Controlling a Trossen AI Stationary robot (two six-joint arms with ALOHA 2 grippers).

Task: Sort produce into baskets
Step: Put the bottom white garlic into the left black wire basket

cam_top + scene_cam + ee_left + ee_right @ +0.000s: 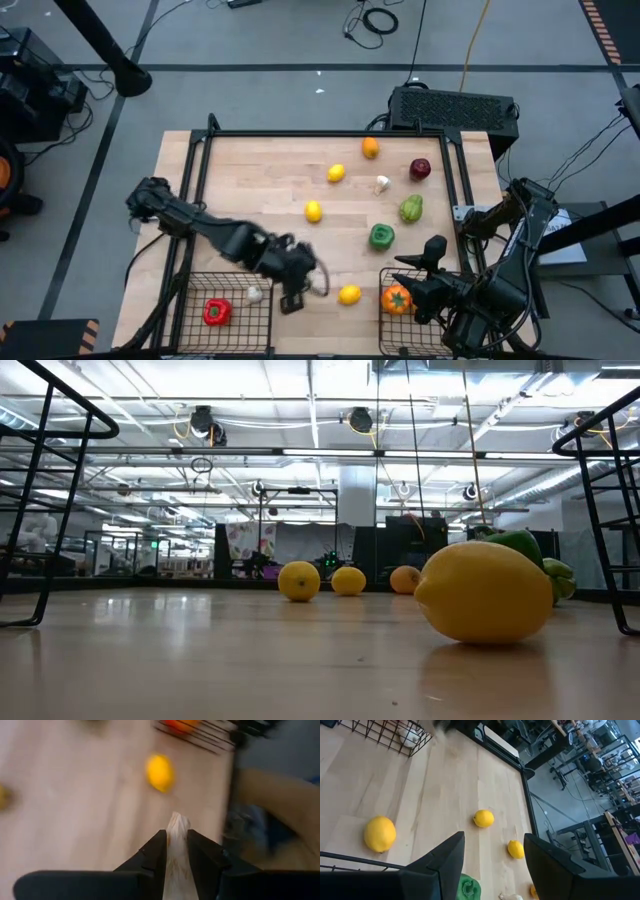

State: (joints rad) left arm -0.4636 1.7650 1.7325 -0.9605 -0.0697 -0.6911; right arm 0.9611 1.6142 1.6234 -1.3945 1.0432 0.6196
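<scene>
My left gripper (pixel 316 281) is shut on a white garlic bulb (pixel 177 831) over the table between the two black wire baskets. The left basket (pixel 190 290) holds a red pepper (pixel 215 312) and another garlic bulb (pixel 254 294). The right basket (pixel 385 325) holds an orange tomato (pixel 397 298). My right gripper (pixel 425 255) is open and empty above the right basket's far edge. A lemon (pixel 349 294) lies on the table between the baskets. My left gripper pinches the garlic bulb between its two fingers (pixel 155 851). The bulb's pale tip (pixel 178 820) sticks out past the fingertips. The bulb is clear of the table.
On the wooden table lie two more lemons (pixel 313 210) (pixel 336 173), an orange (pixel 370 148), a red apple (pixel 420 169), a garlic bulb (pixel 382 183) and a green pepper and a green chayote. A black frame (pixel 300 133) runs round the table.
</scene>
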